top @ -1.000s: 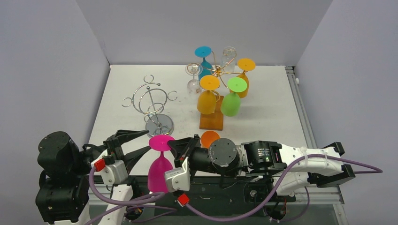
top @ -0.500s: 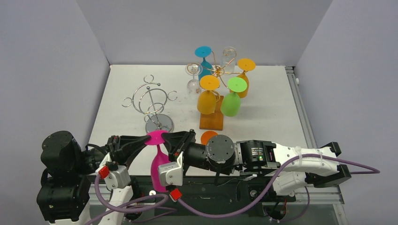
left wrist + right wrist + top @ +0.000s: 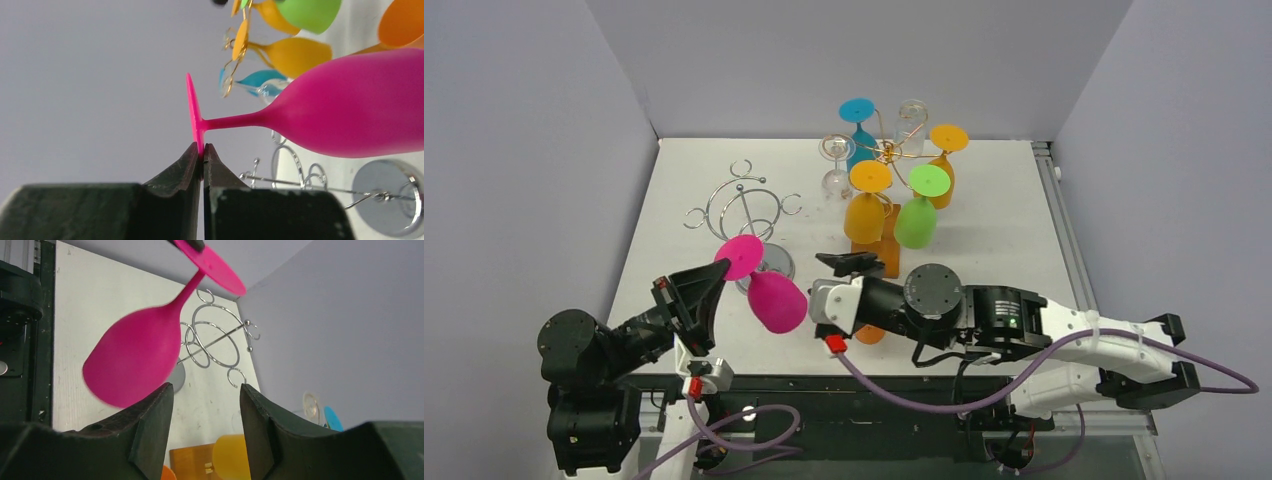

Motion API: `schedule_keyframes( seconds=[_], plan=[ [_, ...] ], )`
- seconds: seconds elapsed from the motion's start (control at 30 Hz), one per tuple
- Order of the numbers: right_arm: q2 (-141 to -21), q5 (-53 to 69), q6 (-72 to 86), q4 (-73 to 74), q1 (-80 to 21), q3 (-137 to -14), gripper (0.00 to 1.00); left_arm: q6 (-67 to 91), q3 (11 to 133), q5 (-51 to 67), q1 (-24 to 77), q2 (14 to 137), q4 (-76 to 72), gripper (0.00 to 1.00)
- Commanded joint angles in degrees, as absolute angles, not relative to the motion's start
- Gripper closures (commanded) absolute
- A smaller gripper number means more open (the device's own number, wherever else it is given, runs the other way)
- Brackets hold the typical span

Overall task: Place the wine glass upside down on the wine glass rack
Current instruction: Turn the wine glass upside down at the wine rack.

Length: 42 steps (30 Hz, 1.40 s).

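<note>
The pink wine glass [image 3: 774, 298] hangs tilted in the air, foot up and to the left, bowl down and to the right. My left gripper [image 3: 714, 276] is shut on the rim of its foot [image 3: 191, 107], and the left wrist view shows the fingertips [image 3: 195, 156] pinching that thin disc. The silver wine glass rack [image 3: 746, 212] stands just behind the glass with bare hooks. My right gripper [image 3: 852, 263] is open to the right of the bowl and touches nothing. From the right wrist, the glass [image 3: 135, 360] sits left of the open gripper [image 3: 206, 390], with the rack [image 3: 215, 340] beyond.
A gold rack [image 3: 889, 150] on a wooden base [image 3: 879, 258] at the back holds several coloured and clear glasses upside down. An orange glass [image 3: 869, 334] lies mostly hidden under the right arm. Grey walls close in the table on three sides.
My right gripper let go of the pink glass, opened and drew back to the right. My left gripper shut on the foot and swung the glass away from the near edge toward the silver rack, tilting it.
</note>
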<state>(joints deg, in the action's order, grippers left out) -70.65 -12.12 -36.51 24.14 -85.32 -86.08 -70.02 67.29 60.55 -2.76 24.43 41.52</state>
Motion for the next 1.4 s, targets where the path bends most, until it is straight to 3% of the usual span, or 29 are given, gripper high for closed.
schedule_keyframes(
  seconds=[0.0, 0.23, 0.5, 0.83, 1.37],
  plan=[
    [-63.4, -12.3, -26.2, 23.1, -82.6, -82.2, 0.52, -84.7, 69.7, 50.4, -2.9, 26.3, 43.0, 1.00],
    [-60.6, -16.7, -16.8, 22.4, -78.1, -78.5, 0.55, -97.1, 71.3, 31.9, -2.1, 29.6, 55.2, 1.00],
    [-59.9, -16.1, -6.8, 23.0, -72.5, -76.0, 0.55, -96.3, 69.1, 21.6, -1.8, 31.6, 51.6, 1.00],
    [-60.6, -13.8, -2.2, 23.8, -66.8, -75.2, 0.56, -100.4, 63.3, 33.1, -1.8, 27.5, 58.9, 1.00],
    [-65.7, -11.1, 1.5, 25.2, -63.5, -76.9, 0.57, -94.0, 53.9, 44.4, -1.8, 31.7, 44.8, 1.00]
  ],
)
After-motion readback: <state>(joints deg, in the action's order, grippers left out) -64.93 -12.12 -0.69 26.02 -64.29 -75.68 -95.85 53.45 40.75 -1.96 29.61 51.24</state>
